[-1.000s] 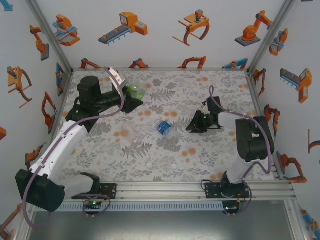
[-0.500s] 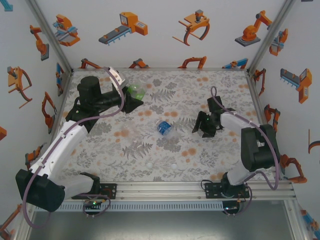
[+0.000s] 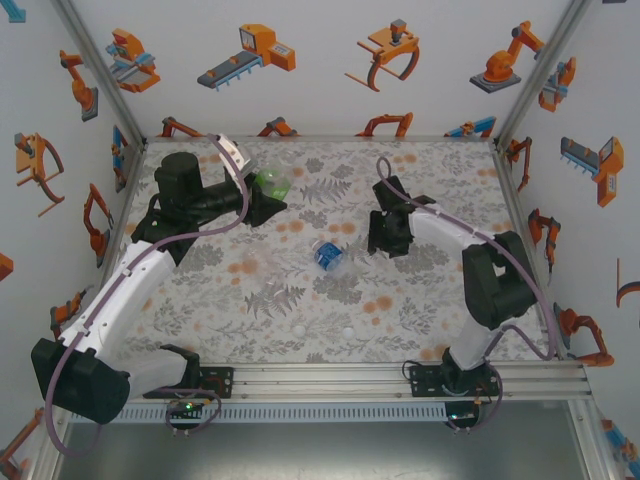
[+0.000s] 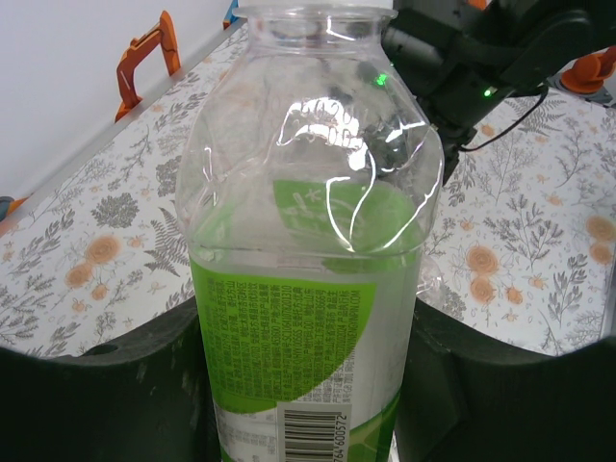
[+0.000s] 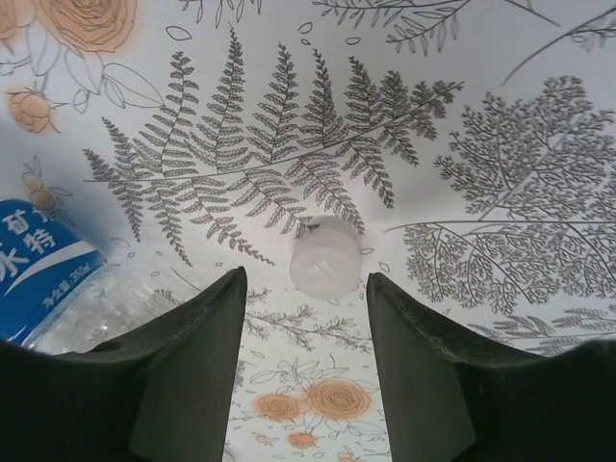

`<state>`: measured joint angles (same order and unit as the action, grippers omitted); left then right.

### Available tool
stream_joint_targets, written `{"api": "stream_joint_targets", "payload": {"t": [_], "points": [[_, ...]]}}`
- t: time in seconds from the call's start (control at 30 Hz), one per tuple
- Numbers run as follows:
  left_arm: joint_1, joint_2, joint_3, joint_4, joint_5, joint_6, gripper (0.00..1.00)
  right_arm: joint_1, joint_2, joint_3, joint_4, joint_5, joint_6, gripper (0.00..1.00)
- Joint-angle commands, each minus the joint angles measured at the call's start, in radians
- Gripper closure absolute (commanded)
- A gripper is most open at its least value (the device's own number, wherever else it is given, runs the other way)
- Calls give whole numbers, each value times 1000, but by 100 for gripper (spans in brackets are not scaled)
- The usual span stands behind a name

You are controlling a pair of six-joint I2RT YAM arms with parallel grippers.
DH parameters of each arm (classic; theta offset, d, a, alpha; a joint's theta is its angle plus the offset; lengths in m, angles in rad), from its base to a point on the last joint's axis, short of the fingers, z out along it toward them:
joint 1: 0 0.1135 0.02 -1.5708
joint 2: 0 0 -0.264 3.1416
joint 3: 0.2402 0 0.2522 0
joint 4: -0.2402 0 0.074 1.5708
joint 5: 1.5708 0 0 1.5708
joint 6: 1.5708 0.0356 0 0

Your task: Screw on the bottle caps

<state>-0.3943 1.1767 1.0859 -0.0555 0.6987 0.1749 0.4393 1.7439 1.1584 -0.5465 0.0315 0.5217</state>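
If you start at the arm bases, you first meet a white cap (image 3: 298, 328) and a second cap (image 3: 347, 330). Both lie loose on the floral table (image 3: 250, 290), apart from each other and well clear of both arms.

Farther in, at mid-table, the blue-label bottle (image 3: 328, 255) lies on the surface. Near it, on its right, your right gripper (image 5: 305, 289) points down at the table with its fingers apart and nothing held. In its wrist view a third cap (image 5: 325, 255) sits on the fern print just past the gap between the fingertips, touching neither finger. The blue-label bottle shows at the left edge of that view.

Farthest back, on the left side, your left gripper (image 3: 265, 198) is clamped on the green bottle (image 4: 308, 289), one finger on each side of its labelled lower body. The neck runs out of the left wrist view, so you cannot tell whether it carries a cap.
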Motion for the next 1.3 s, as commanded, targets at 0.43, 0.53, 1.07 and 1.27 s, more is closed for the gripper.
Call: {"api": "stream_joint_targets", "payload": {"t": [0.43,0.53,1.07,1.27], "points": [[-6,-5,-1,-1,7,21,98,15,75,23,-39,15,-4,56],[-5,-3,-1,-2,7,21,98,15,82,22,-34,7,0,57],[-6,0,0,-3,10,21,98,15,92,26,-24,10,7,62],[-8,7,-1,-1,9,33,99,15,55,16,-29,8,8,68]]}}
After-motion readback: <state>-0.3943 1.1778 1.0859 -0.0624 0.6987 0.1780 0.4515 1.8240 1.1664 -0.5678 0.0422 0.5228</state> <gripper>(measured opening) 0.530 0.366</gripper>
